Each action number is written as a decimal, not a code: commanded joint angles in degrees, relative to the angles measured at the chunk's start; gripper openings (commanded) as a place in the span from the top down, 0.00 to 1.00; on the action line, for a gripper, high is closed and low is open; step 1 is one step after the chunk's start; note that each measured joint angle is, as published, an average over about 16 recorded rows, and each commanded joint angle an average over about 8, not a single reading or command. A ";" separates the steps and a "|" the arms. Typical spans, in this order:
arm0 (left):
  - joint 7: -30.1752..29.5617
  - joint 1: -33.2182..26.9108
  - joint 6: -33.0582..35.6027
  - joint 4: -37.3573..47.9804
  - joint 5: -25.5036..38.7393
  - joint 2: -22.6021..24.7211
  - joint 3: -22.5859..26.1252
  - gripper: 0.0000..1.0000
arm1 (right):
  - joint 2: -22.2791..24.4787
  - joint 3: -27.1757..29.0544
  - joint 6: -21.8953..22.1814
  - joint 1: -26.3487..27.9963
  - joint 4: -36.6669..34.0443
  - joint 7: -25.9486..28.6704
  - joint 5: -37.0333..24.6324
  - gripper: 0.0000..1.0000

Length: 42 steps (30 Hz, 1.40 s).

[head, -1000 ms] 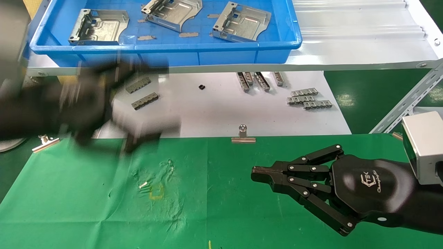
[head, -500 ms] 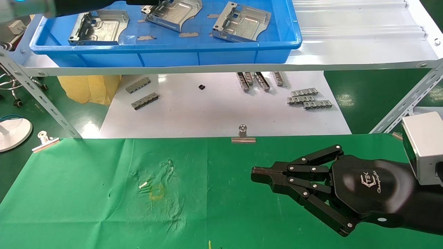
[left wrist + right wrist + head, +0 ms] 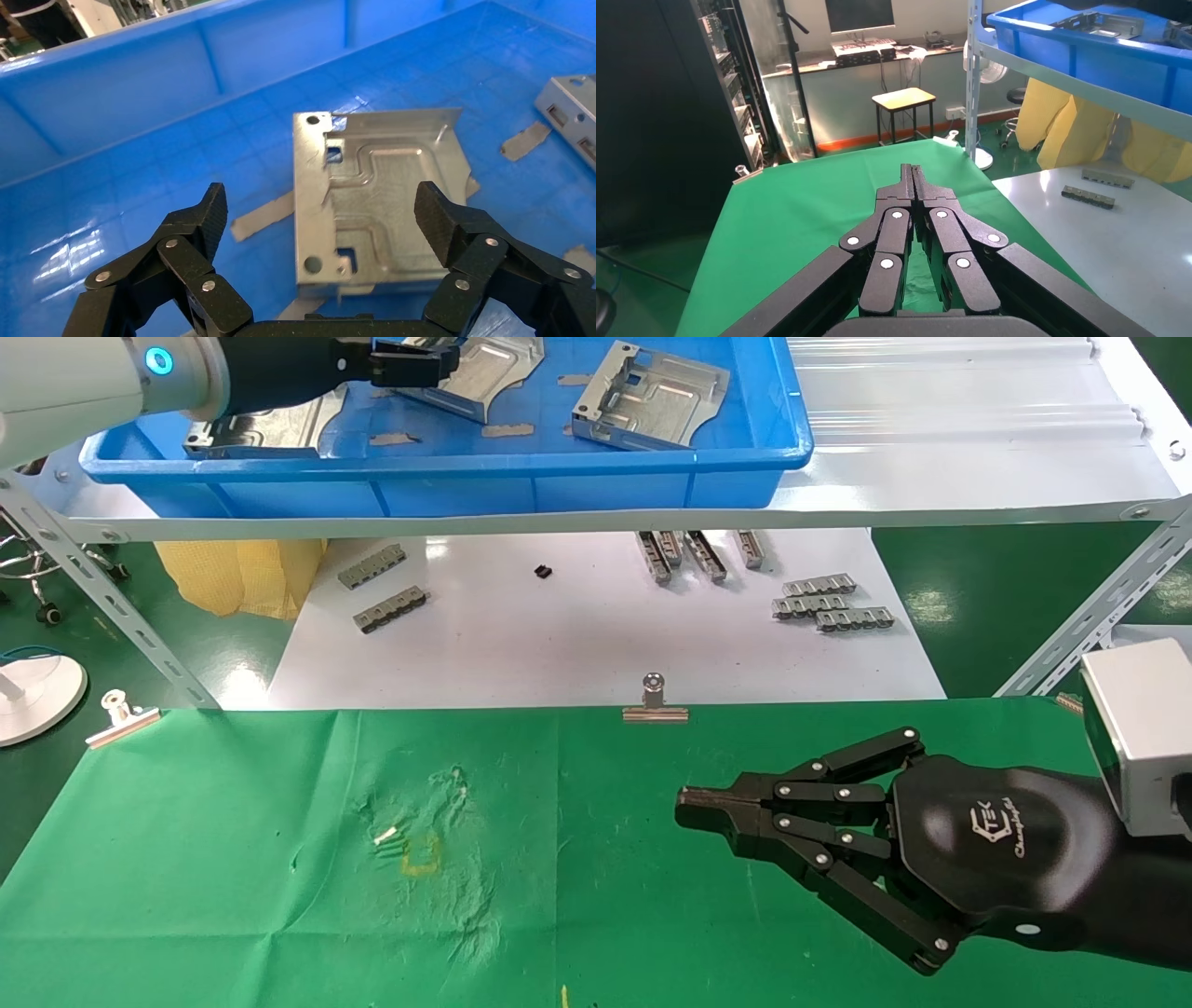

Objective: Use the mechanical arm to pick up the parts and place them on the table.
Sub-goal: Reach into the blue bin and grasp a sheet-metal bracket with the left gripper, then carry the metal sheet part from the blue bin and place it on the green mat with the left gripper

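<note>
Silvery stamped sheet-metal parts lie in the blue plastic tray (image 3: 447, 463) on the shelf along the top of the head view: one at upper left (image 3: 270, 426) mostly covered by the arm, one at top centre (image 3: 484, 374), and one to its right (image 3: 652, 395). A second ago the left arm was a dark blur sweeping across the left of the frame over the white sheet (image 3: 596, 635); half a second ago it had only reached the tray's upper left corner; now its white sleeve with the blue light ring (image 3: 158, 360) stretches into the tray and the left gripper (image 3: 410, 363) sits at the top-centre part. That suggests the reach is nearly finished and the grasp comes next. In the left wrist view the left gripper (image 3: 320, 210) is spread wide, its black ridged fingertips (image 3: 214, 207) flanking the embossed plate (image 3: 376, 203) without touching it. The right gripper (image 3: 694, 803) has not moved, hanging high at lower right over the green cloth-covered worktop (image 3: 233, 896), its fingers (image 3: 912, 182) pressed together on nothing. No part is on the worktop yet. The head view cuts off the top of the tray, so how high the left gripper hangs above the plate is hard to judge, and the grey tape scraps (image 3: 261, 216) partly slip beneath the plate.
</note>
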 commanded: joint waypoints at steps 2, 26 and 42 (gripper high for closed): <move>-0.31 -0.20 -0.98 0.65 0.40 0.67 0.27 1.00 | 0.00 0.00 0.00 0.00 0.00 0.00 0.00 0.46; 0.25 1.52 -1.36 -0.15 -0.57 1.23 -0.38 1.00 | 0.00 0.00 0.00 0.00 0.00 0.00 0.00 0.00; 2.51 1.42 2.39 -2.03 -4.31 -1.04 -2.91 1.00 | 0.00 0.00 0.00 0.00 0.00 0.00 0.00 0.00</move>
